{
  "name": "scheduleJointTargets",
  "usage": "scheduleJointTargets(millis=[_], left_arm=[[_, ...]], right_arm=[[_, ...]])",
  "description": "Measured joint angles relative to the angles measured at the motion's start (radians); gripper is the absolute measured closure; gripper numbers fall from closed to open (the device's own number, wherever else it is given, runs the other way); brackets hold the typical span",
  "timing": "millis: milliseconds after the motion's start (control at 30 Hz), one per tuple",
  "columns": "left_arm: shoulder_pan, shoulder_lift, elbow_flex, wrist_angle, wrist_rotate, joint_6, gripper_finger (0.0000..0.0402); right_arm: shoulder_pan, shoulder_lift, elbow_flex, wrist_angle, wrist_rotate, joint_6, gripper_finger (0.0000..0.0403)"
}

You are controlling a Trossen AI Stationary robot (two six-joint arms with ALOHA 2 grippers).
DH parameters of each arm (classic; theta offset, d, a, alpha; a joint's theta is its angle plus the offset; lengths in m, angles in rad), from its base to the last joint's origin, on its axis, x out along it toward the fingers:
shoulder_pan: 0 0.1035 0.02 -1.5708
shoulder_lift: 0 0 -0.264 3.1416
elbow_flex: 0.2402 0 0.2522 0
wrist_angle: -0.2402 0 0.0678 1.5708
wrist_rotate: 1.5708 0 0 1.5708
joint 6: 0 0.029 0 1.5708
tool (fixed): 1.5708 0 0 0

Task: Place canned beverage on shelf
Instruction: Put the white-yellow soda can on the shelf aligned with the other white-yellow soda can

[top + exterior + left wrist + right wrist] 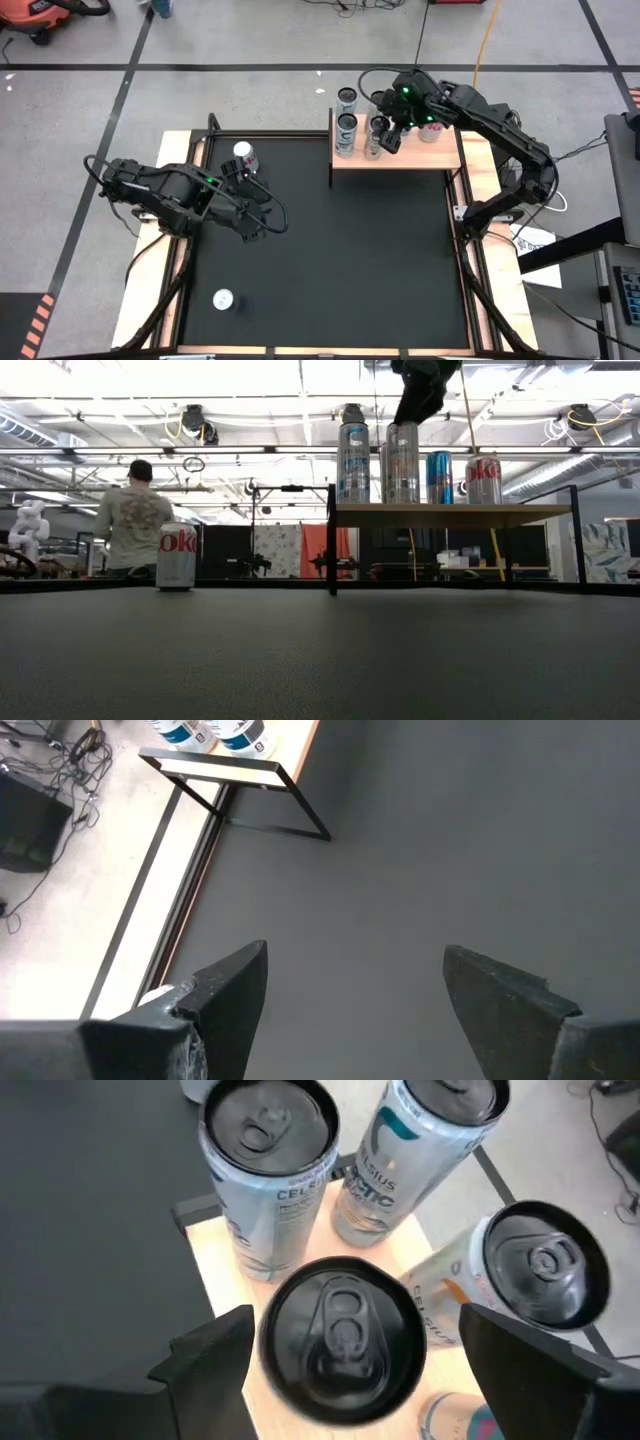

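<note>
The light-wood shelf (pixel 400 156) stands at the mat's far edge on black legs, and several cans stand upright on it. My right gripper (pixel 386 138) is open just above a tall silver can (pixel 340 1335), one finger on either side of its black top and not touching it. The low view shows that can (pixel 402 460) on the shelf board (pixel 450 515), with the gripper (pixel 415 410) over it. My left gripper (pixel 272 215) is open and empty over the black mat (pixel 330 260); its wrist view (pixel 355 980) shows only mat between the fingers.
A Diet Coke can (pixel 245 155) stands on the mat's far left and shows in the low view (pixel 177 557). Another can (pixel 223 299) stands near the mat's front left. Four tall Celsius cans (pixel 270 1170) and a short can (pixel 535 1270) crowd the shelf. A person (pixel 133 520) stands beyond the table.
</note>
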Motion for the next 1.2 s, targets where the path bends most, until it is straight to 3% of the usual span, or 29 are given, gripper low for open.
scheduleJointTargets(millis=[667, 1200], left_arm=[[0.000, 0.000, 0.000, 0.000, 0.000, 0.002, 0.0104], [0.000, 0.000, 0.000, 0.000, 0.000, 0.009, 0.0104]], right_arm=[[0.008, -0.053, 0.000, -0.123, 0.004, 0.069, 0.0074], [0.007, -0.022, 0.001, -0.156, 0.024, 0.135, 0.0190]])
